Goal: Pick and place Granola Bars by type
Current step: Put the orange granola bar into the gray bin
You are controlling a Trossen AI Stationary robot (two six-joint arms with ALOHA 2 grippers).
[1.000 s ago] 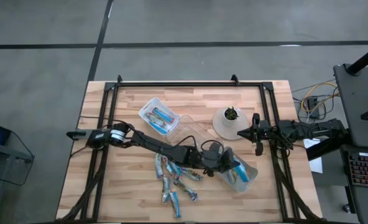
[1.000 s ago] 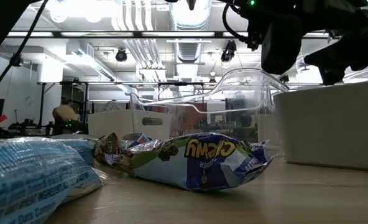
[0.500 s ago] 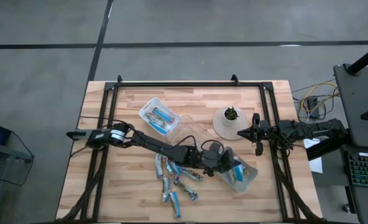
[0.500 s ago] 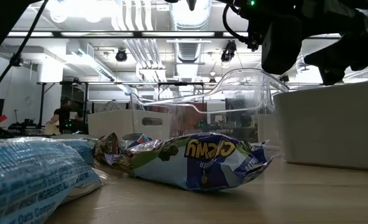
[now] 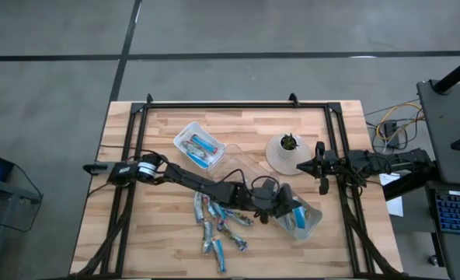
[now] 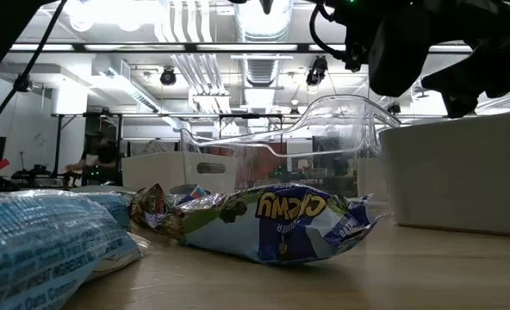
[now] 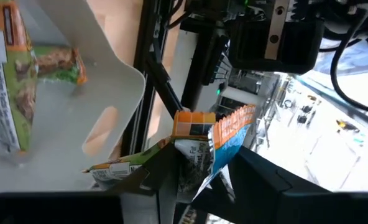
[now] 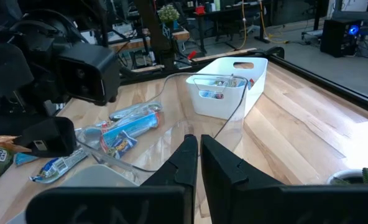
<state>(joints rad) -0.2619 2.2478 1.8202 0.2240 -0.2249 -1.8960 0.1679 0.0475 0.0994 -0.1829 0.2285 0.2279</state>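
Holding granola bar (image 7: pixel 202 149) between fingers, your left claw (image 5: pixel 286 208) hangs over tray (image 5: pixel 311 222) at bench right — likely for drop by type. Right claw (image 5: pixel 321 168) closed, waits beside plant pot (image 5: pixel 286 153); loose bars (image 5: pixel 218 225) near.

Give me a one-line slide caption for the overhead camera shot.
Left tool over a white tray beside loose granola bars; right tool waits by the plant pot.

Wooden table (image 5: pixel 168 233): granola bars (image 5: pixel 218 225), trays (image 5: pixel 198 145).
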